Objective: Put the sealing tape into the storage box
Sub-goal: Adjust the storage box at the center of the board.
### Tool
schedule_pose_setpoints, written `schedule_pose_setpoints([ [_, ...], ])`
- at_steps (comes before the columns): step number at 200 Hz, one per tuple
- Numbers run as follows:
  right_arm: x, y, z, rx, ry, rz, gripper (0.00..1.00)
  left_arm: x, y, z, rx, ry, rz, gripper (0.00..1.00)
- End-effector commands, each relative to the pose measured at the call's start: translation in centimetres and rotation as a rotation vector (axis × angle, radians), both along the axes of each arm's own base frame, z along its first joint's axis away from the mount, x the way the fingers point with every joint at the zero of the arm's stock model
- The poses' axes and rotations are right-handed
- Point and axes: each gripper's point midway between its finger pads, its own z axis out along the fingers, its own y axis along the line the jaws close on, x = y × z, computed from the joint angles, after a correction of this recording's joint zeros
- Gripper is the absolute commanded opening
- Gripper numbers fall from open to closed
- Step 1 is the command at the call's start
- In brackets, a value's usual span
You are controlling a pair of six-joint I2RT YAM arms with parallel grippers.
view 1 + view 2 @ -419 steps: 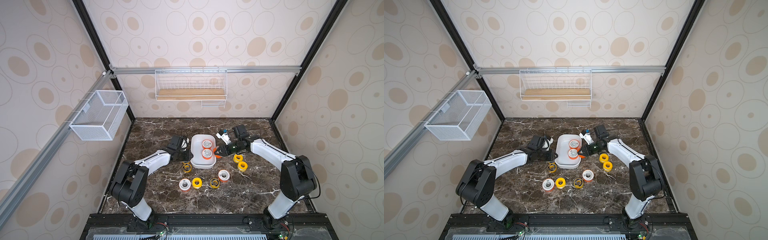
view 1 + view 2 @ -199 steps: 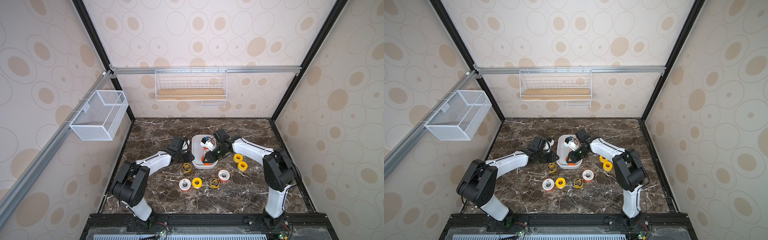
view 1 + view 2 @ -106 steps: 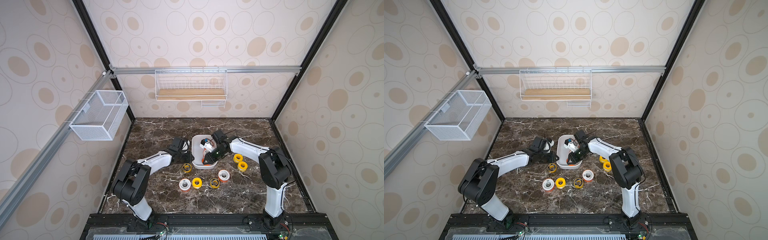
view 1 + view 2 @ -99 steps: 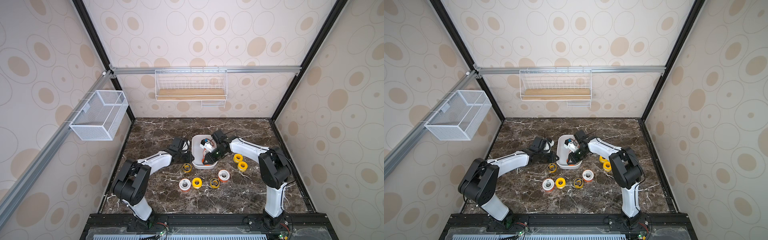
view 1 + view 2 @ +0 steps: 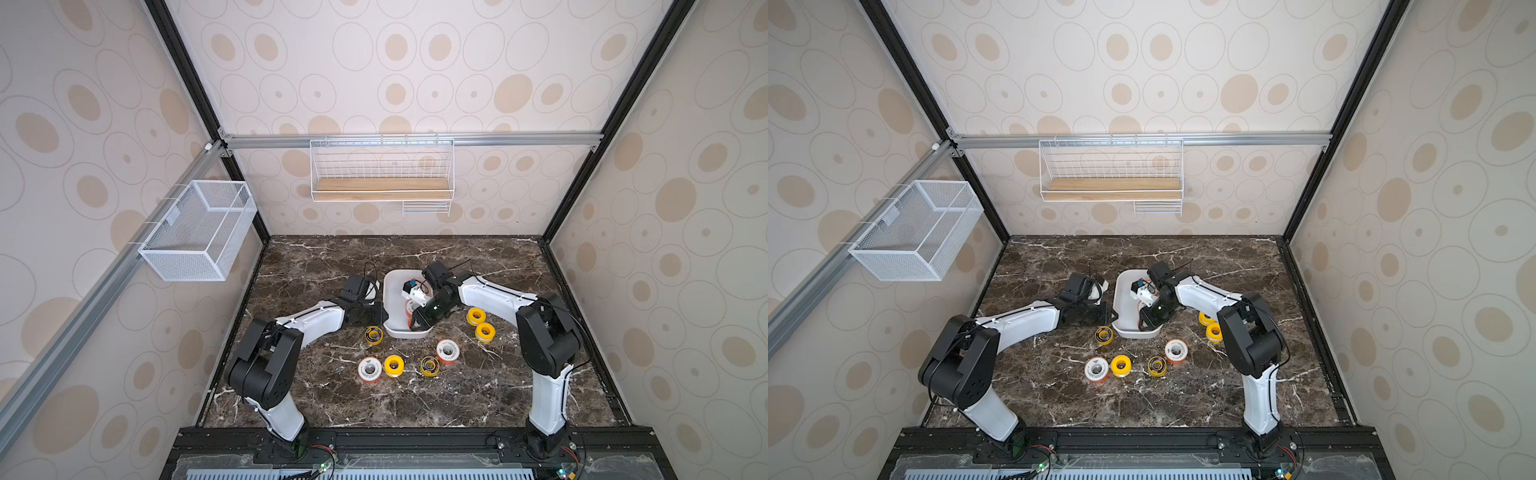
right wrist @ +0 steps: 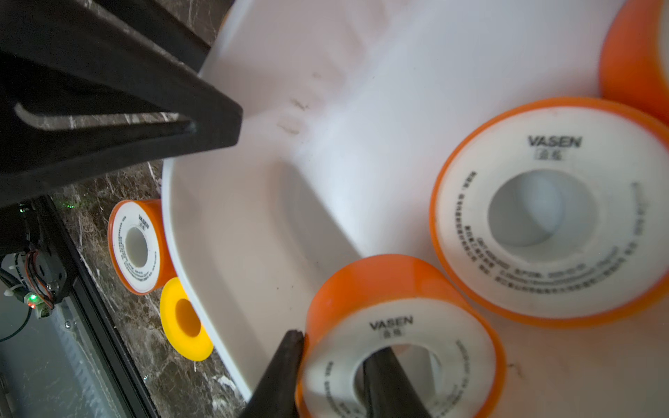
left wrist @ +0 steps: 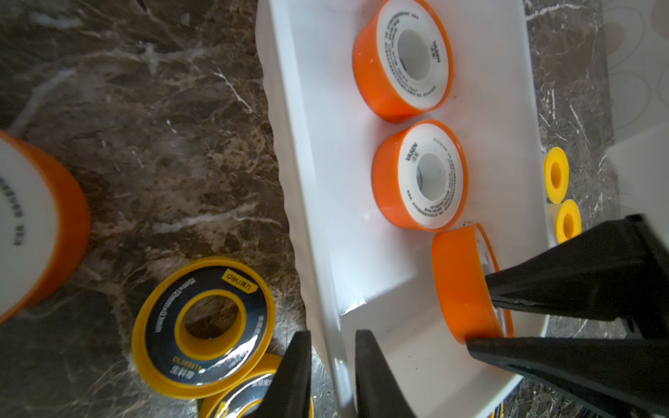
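1. The left gripper (image 7: 333,338) pinches the thin wavy wall of the smooth white plastic box (image 7: 325,152).
2. The right gripper (image 6: 335,343) holds a round orange tape spool (image 6: 391,286) by its rim, inside the box.

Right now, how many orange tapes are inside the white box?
3. The first tape and second tape lie flat side by side in the box. The third tape is tilted at the box's end, pinched by the right gripper, which may hide a corner.
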Motion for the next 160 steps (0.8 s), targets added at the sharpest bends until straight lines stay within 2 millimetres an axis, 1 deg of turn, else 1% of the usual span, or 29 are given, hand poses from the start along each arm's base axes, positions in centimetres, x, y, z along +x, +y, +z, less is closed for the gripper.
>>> schedule_pose_setpoints([
  [1, -0.4, -0.5, -0.6, -0.048, 0.012, 0.013, 0.32, 0.4, 0.1, -0.2, 0.031, 0.008, 0.000, 0.26],
  [36, -0.4, -0.8, -0.5, -0.059, 0.002, 0.013, 0.40, 0.3, 0.0, -0.3, 0.029, 0.010, -0.002, 0.26],
  [56, -0.3, -0.8, -0.1, -0.058, -0.008, 0.014, 0.46, 0.2, 0.0, -0.2, 0.027, 0.012, -0.005, 0.26],
  [86, -0.1, -0.8, 0.8, -0.049, -0.029, 0.012, 0.47, 0.2, -0.1, 0.0, 0.021, 0.008, -0.008, 0.26],
  [110, 0.2, -0.1, 2.0, -0.010, -0.040, 0.019, 0.48, 0.2, -0.1, 0.3, 0.017, 0.003, -0.012, 0.27],
  [130, 0.2, 0.5, 2.7, 0.018, -0.036, 0.027, 0.47, 0.1, -0.1, 0.7, 0.013, -0.001, -0.015, 0.28],
  [160, 0.6, 0.8, 4.0, 0.051, -0.068, 0.014, 0.47, -0.2, 0.1, 2.0, 0.014, -0.023, -0.019, 0.37],
])
